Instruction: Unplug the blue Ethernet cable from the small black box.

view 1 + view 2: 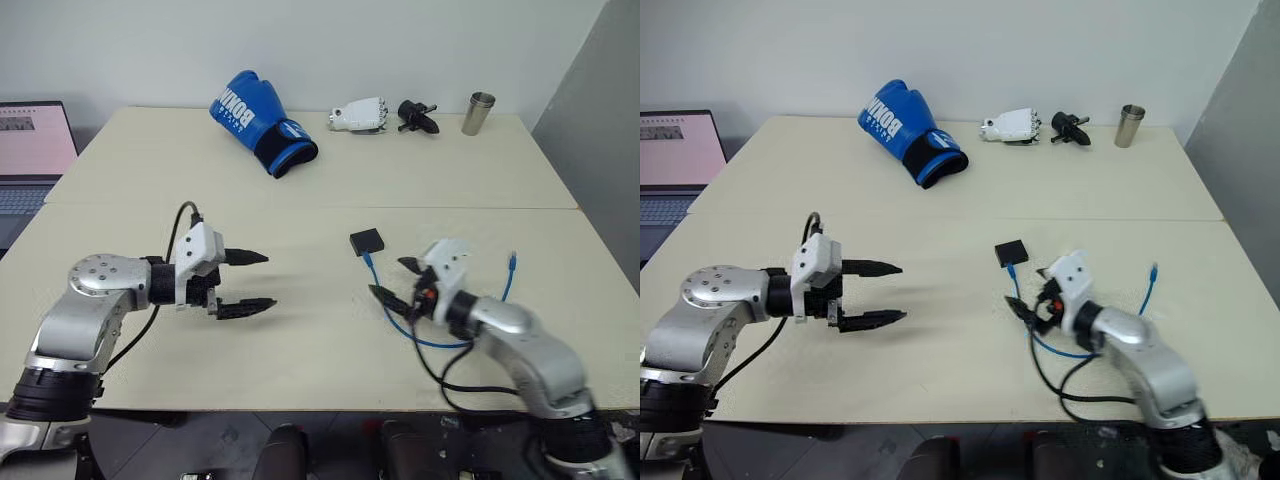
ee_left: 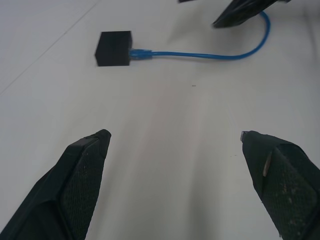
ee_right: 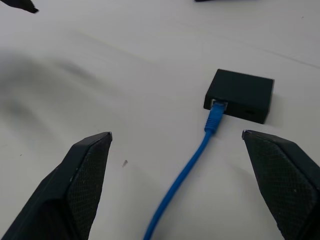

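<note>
**Both grippers wide open, cable still plugged in**

Right gripper [image 1: 397, 280] has its black fingers spread wide, holding nothing, hovering over the thin bright blue Ethernet cable [image 3: 189, 166]. Its arm covers part of the cable's loop. Left gripper [image 1: 248, 283] is just as wide, well off to the left. Further back, the small flat matte-black box [image 1: 367, 241] sits on the cream table [image 1: 300, 190], plug still in its port.

Boxing glove [image 1: 262, 122], metal cup [image 1: 478, 113] on table, laptop [image 1: 30, 150] beside it
</note>
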Robot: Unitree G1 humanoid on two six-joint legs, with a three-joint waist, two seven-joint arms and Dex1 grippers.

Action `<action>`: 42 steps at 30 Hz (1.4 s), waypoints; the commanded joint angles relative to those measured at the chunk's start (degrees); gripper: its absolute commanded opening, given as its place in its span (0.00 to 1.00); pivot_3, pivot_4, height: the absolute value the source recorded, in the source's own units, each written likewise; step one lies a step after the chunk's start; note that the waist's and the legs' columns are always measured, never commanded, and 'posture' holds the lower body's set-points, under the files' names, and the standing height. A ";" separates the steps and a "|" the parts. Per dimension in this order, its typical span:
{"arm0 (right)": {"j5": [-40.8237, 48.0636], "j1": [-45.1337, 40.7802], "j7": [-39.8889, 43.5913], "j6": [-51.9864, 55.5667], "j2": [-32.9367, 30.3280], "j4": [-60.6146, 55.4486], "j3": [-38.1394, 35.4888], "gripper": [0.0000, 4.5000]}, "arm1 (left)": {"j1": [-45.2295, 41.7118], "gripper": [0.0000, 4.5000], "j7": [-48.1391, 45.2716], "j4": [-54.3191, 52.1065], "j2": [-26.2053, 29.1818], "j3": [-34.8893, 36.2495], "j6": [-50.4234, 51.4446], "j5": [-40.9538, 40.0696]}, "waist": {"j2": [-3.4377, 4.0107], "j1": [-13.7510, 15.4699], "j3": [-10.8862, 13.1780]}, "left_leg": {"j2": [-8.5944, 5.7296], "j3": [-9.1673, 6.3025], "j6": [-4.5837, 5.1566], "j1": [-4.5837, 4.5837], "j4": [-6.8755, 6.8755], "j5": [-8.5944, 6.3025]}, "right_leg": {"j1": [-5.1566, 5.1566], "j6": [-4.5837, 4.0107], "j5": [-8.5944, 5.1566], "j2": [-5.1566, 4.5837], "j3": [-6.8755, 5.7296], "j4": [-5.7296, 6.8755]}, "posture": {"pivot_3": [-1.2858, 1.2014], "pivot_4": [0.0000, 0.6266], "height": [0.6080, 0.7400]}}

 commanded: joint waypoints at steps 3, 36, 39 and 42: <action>-8.71 -3.51 -9.47 -7.72 7.22 10.96 1.61 0.98 | -2.64 1.00 -0.57 0.25 -0.61 -0.83 -1.52 0.45 | 0.00 -0.02 0.00 | -0.02 0.04 0.00 0.00 0.02 0.00 | -0.02 0.00 0.00 0.00 0.03 0.02 | 0.52 0.24 1.00; -24.15 -15.35 2.94 -34.72 -2.29 19.94 7.80 0.05 | -9.99 1.00 4.92 6.81 -4.33 2.01 15.43 -5.99 | 0.03 -0.19 0.02 | -0.03 0.05 0.01 -0.07 0.03 0.00 | -0.15 -0.02 0.00 0.02 0.02 0.12 | 0.52 0.24 1.00; -26.70 -18.46 7.43 -48.94 -8.14 21.76 9.58 0.05 | -14.03 1.00 4.10 8.95 -4.64 2.64 22.08 -9.90 | 0.02 -0.31 0.02 | -0.02 0.02 0.01 -0.08 0.05 0.00 | -0.17 -0.01 0.00 0.03 -0.02 0.12 | 0.52 0.24 1.00; -26.71 -22.04 12.09 -59.29 -10.98 23.63 10.55 0.05 | -17.00 1.00 2.49 9.71 -5.03 2.40 26.85 -13.00 | 0.02 -0.65 0.01 | 0.01 0.00 0.01 -0.06 0.06 0.00 | -0.13 -0.01 0.00 0.08 -0.02 0.12 | 0.52 0.24 1.00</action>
